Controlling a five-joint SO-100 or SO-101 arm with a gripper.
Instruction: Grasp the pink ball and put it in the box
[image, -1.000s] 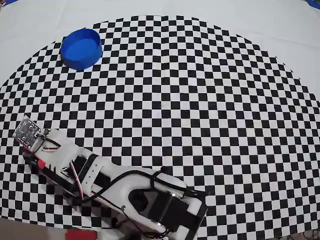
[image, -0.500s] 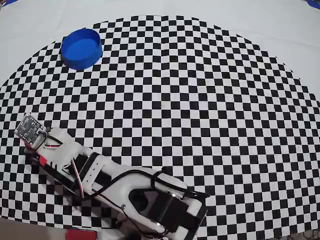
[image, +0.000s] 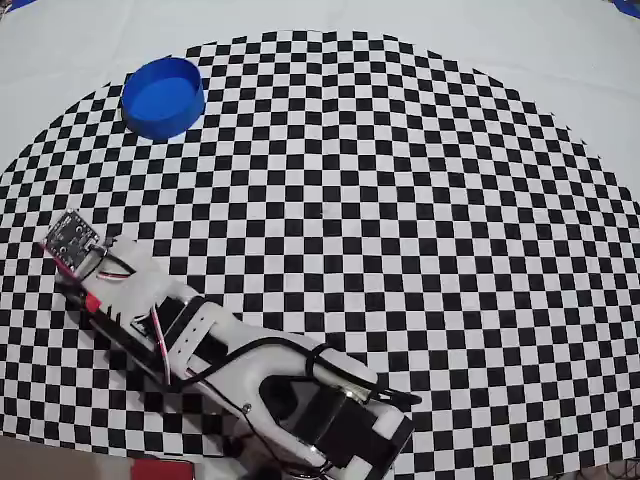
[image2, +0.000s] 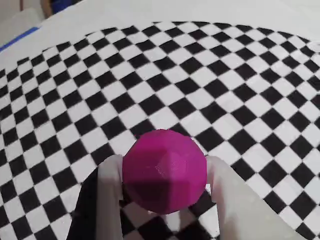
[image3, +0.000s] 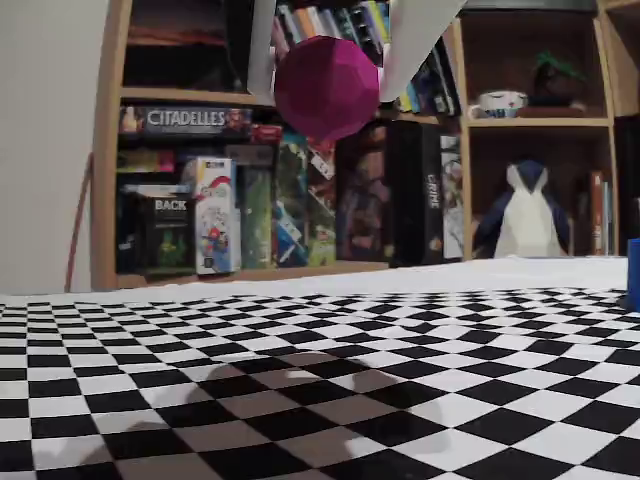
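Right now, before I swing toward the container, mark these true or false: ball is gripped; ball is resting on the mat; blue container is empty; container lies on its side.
1. The gripper holds the pink ball: true.
2. The ball rests on the checkered mat: false; the fixed view shows it lifted clear.
3. The blue container is empty: true.
4. The container lies on its side: false; it stands upright, opening upward.

pincer (image2: 165, 172) raised, clamped on pink ball (image2: 164, 170)
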